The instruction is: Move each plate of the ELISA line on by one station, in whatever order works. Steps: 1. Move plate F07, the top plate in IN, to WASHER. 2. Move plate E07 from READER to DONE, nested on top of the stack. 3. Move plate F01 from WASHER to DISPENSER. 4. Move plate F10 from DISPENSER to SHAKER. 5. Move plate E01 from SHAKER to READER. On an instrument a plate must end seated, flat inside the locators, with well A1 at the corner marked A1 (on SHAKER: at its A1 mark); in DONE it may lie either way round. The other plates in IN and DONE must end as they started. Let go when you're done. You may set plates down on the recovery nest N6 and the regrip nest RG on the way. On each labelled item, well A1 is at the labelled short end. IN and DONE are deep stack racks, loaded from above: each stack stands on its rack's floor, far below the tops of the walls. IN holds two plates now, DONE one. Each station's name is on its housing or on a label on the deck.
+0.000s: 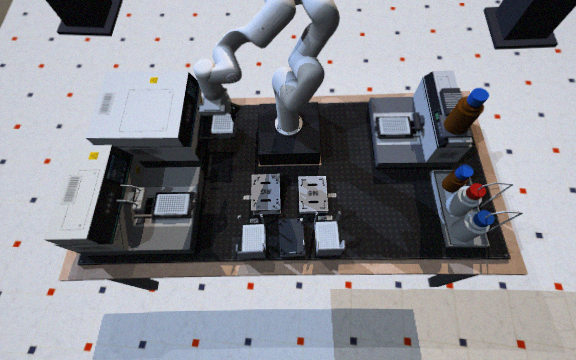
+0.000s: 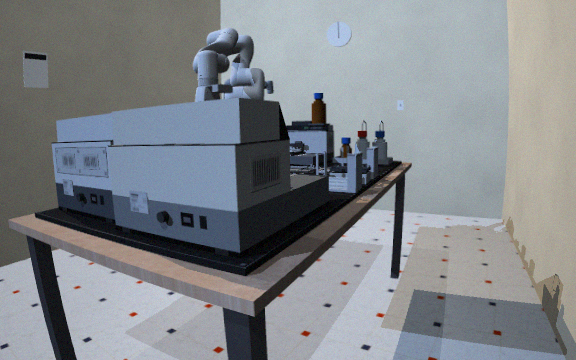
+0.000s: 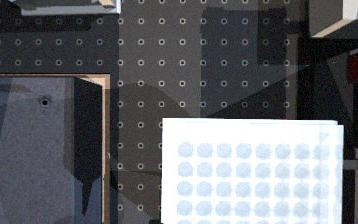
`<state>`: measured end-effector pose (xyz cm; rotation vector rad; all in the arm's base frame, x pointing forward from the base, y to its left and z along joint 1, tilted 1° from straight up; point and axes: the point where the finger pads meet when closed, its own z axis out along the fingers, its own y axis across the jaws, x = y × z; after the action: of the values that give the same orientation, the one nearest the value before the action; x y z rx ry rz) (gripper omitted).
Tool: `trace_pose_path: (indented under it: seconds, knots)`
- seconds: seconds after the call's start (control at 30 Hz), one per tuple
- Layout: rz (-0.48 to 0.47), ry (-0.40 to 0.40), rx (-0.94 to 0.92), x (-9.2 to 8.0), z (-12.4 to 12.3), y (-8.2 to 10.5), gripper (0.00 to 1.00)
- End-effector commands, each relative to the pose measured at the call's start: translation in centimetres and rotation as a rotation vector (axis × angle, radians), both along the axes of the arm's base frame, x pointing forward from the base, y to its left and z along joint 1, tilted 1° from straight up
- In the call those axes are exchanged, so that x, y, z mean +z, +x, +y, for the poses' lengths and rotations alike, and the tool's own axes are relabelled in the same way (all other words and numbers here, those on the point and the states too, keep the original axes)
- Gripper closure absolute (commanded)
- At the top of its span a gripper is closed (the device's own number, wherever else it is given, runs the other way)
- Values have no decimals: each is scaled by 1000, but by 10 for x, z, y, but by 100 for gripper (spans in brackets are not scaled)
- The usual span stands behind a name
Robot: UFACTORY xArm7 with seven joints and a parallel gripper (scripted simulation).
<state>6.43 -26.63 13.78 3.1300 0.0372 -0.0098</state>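
Note:
My gripper (image 1: 221, 119) is shut on a white well plate (image 1: 223, 127) (image 3: 252, 170) and holds it above the dark deck (image 1: 368, 210) (image 3: 180, 65). It hangs at the back left, between the large white instrument housing (image 1: 145, 107) and the arm's base block (image 1: 288, 145) (image 3: 30, 150). The fingers do not show in the wrist view, and I cannot read the plate's label. Another plate (image 1: 171, 204) sits in the front left instrument, and one more plate (image 1: 394, 126) sits on the back right instrument. In the exterior view the housing (image 2: 193, 125) hides the gripper and plate.
The RG nest (image 1: 265, 192) and the N6 nest (image 1: 313, 194) lie empty mid-deck. Two stack racks (image 1: 253, 239) (image 1: 329, 236) with white plates stand at the front, a dark block (image 1: 291, 237) between them. Bottles (image 1: 465, 111) (image 1: 463, 200) stand at the right edge.

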Motion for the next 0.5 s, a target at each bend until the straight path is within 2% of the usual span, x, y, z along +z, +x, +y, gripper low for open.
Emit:
trace_pose_path:
  seconds: [0.0, 0.3, 0.47]
  knots:
    - [-2, -4, 0, 2, -5, -10, 100]
    - [-1, -4, 0, 2, -12, -36, 100]
    - [-1, -4, 0, 2, -12, -37, 100]
